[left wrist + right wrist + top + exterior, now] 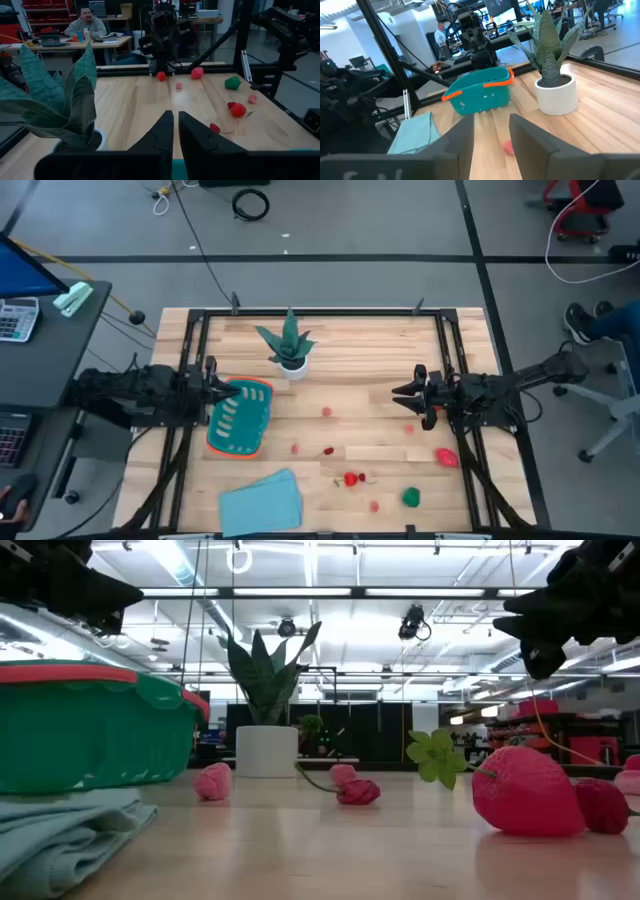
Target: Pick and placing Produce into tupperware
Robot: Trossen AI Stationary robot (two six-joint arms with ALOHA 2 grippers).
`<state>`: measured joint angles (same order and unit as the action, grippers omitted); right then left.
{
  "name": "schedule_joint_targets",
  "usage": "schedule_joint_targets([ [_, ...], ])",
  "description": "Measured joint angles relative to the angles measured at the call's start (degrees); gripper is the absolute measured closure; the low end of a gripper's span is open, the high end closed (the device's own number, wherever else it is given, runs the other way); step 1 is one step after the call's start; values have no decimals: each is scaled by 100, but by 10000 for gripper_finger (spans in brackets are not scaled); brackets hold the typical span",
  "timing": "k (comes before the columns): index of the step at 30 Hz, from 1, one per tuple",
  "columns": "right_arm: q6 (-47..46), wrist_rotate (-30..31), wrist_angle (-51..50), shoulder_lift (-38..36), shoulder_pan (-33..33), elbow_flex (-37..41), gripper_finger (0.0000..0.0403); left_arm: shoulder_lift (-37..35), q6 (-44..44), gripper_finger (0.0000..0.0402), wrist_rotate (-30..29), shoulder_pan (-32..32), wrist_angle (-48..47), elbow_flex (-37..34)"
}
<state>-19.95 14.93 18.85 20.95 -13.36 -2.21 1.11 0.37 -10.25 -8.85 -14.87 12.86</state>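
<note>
From where I stand, the left claw [232, 390] hangs at the 9 o'clock side of the worktop [350, 340], just over the rim of the teal tupperware [240, 420], and its fingers are nearly pressed together with nothing between them. The tupperware looks like stiff, light plastic with an orange rim, so I judge it can slide if it is pushed. At 6 o'clock from it lies a light-blue sheet [262, 502], and at 12 o'clock a potted plant [289, 345]. The Produce [352, 478] is scattered on the bare wood from the centre toward 4 o'clock: small red and pink pieces, one green piece [411, 497], and a bigger red strawberry [446, 457]. They seem light, hard and rounded, maybe slippery, so I would take each one across its widest part, not by the thin leafy stem. The right claw [398, 396] waits at 3 o'clock, spread apart and empty. I can read no brand, label or writing anywhere.
</note>
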Motion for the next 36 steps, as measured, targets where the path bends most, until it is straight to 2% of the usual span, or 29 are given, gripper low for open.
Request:
schedule_joint_targets([
  [8,-2,-1,0,0,0,-1,270,0,-1,378,0,-1,0,0],
  [20,-1,-1,0,0,0,-1,270,-1,1,365,1,1,0,0],
  [36,-1,-1,0,0,0,-1,270,-1,0,376,0,-1,0,0],
])
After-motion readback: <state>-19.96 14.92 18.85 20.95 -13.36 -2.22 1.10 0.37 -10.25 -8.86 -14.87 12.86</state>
